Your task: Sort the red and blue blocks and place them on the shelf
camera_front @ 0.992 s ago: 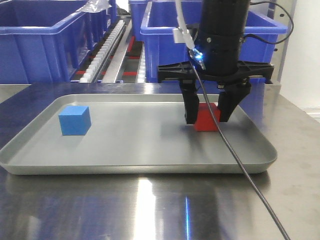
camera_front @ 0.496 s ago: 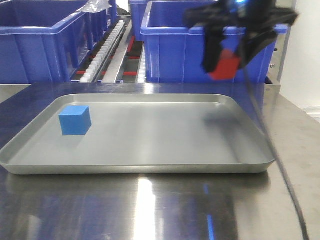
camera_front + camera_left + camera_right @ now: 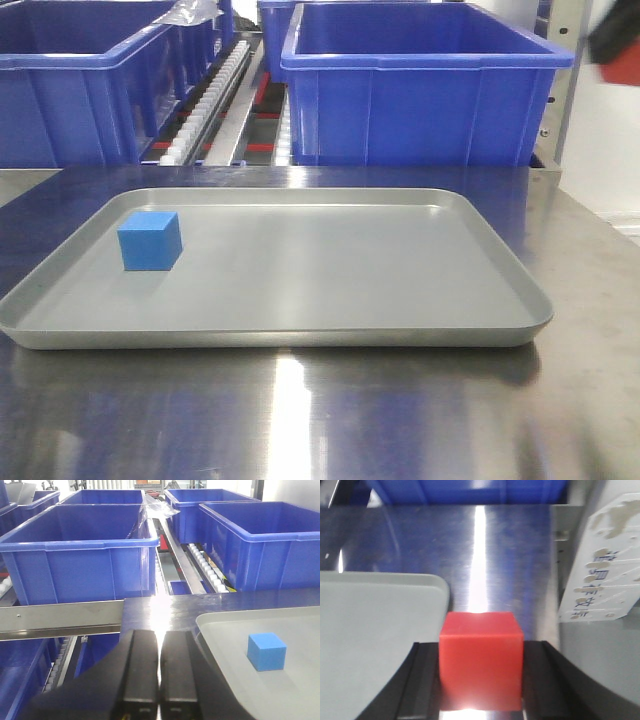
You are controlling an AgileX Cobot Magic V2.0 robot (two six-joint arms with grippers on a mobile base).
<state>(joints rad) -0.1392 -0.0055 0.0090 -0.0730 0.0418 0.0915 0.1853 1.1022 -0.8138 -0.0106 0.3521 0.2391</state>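
The red block (image 3: 481, 660) is clamped between my right gripper's (image 3: 481, 685) black fingers (image 3: 422, 680), held in the air above the steel tabletop just past the tray's corner. In the front view this gripper (image 3: 612, 42) is a dark blur at the top right edge with a red patch of the block (image 3: 622, 68) below it. The blue block (image 3: 150, 240) sits on the left part of the shallow grey tray (image 3: 300, 335); it also shows in the left wrist view (image 3: 266, 651). My left gripper (image 3: 160, 637) is shut and empty, left of the tray. The shelf's white roller tracks (image 3: 212, 98) run behind the table.
Large blue bins (image 3: 425, 80) (image 3: 80, 85) stand on the shelf behind the tray, and several more show in the left wrist view (image 3: 82, 555). A white labelled plate (image 3: 605, 580) stands to the right of the held block. The steel tabletop (image 3: 300, 420) extends in front of the tray.
My right gripper closed on the red block on the tray, lifted it, and carried it up and to the right, almost out of the front view. The blue block has not moved.
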